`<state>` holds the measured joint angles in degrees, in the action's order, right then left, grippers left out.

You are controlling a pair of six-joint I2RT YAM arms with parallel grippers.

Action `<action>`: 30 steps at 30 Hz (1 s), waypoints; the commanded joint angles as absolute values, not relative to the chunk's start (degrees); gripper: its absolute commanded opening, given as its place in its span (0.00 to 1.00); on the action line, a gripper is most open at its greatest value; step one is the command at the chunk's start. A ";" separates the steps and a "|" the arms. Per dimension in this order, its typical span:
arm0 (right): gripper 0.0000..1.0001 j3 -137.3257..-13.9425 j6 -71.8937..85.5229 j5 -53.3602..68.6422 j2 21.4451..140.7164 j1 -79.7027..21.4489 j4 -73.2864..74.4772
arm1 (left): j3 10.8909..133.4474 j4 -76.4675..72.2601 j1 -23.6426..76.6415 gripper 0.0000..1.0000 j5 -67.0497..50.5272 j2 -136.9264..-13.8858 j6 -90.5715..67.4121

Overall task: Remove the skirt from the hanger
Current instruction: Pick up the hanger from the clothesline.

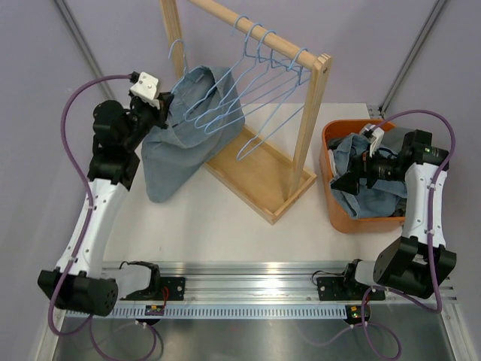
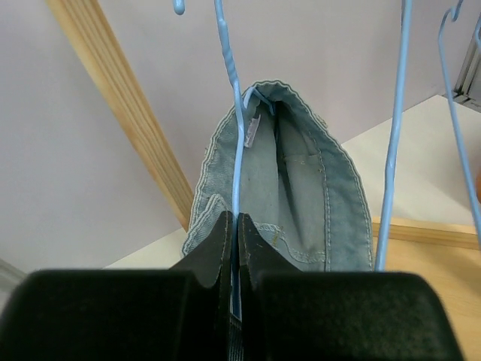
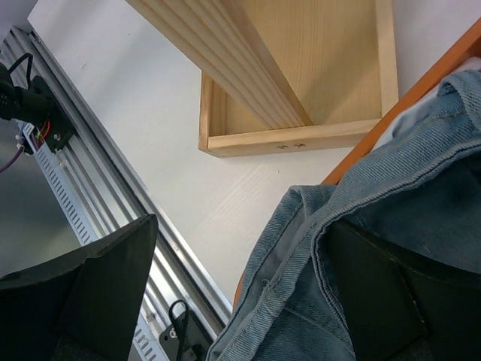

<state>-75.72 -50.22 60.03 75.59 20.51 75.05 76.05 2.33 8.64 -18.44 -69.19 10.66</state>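
From above, the left jaws are pinching shut at the top edge of the skirt (image 1: 180,154), which is hanging limp from a hanger (image 1: 183,66) just right of them, while the right jaws are gaping over denim in a bin (image 1: 328,154). At the left wrist, the jaws are clamping the hanger's (image 2: 236,150) thin wire, with the skirt's (image 2: 301,188) thick waistband just beyond them. It is soft, weighty cloth, probably gripping best at that band. At the right wrist, the jaws are standing wide, holding nothing.

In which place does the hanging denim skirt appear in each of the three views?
Top external: skirt left of centre, by the left hand.
Left wrist: centre, on the blue hanger.
Right wrist: not in it; the denim there lies in the orange bin.
Shared landmark: wooden rack.
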 commanded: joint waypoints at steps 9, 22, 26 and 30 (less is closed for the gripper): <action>1.00 -78.66 -53.61 65.39 71.28 14.42 82.09 | 70.23 11.77 8.44 0.00 -9.50 -53.09 5.01; 0.99 -75.78 -60.74 69.61 64.26 2.82 80.61 | 66.36 26.45 8.79 0.00 -19.16 -41.58 -4.39; 0.99 -70.76 -53.57 71.02 56.72 0.36 69.81 | 65.30 28.82 8.79 0.00 -21.35 -38.94 -5.97; 1.00 -66.80 -44.75 66.46 54.14 -5.62 58.22 | 64.52 30.41 8.79 0.00 -22.50 -36.92 -7.73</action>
<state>-68.45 -52.53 65.41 55.35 -2.57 68.58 64.34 32.49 8.67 -19.16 -38.83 -4.84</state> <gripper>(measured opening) 0.993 0.023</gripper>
